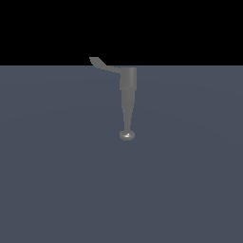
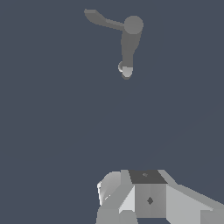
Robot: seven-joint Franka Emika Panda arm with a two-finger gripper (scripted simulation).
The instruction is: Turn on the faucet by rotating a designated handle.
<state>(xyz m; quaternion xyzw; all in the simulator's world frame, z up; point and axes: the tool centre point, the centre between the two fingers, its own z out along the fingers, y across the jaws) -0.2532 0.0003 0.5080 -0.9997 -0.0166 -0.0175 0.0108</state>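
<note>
Exterior view shows the faucet [image 1: 128,85] standing alone on the flat grey-blue bench [image 1: 57,180], its long spout tapering to a shiny rounded knob [image 1: 126,135]. From the top of its short body the handle [image 1: 102,63], a thin bent lever with a widened tip, reaches toward the exterior view's left. No arm appears there. Wrist view looks down on the faucet [image 2: 129,41] and handle [image 2: 99,19], with the tool [image 2: 140,199] well apart from both, touching nothing; whether its jaws are wide or narrow I cannot tell.

I see only my gripper [image 2: 131,205] in the wrist view, its pale blocky fingers [image 2: 111,188] bunched together; whether they're closed, I can't tell.
</note>
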